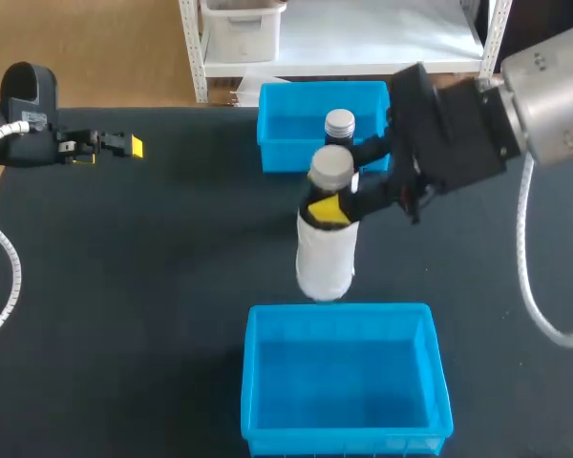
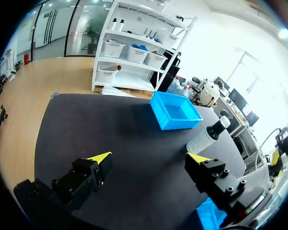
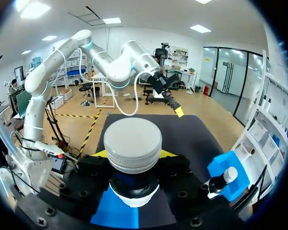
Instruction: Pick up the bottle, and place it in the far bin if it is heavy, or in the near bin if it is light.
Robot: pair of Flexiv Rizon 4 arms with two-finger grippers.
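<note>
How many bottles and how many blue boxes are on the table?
Bottles: 2, the gripped bottle and the second bottle.
Blue bins: 2, the far bin and the near bin.
Total: 4.

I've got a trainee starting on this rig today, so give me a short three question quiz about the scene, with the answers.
1. True or false: the left arm's fingers are open with nothing between them.
2. The right arm's fingers grip the held bottle: A) at its base, B) just under its cap, C) around its label.
3. Short answer: how many bottles are in the scene?
Key: 1 true; 2 B; 3 two, the held bottle and a second bottle beyond it.
</note>
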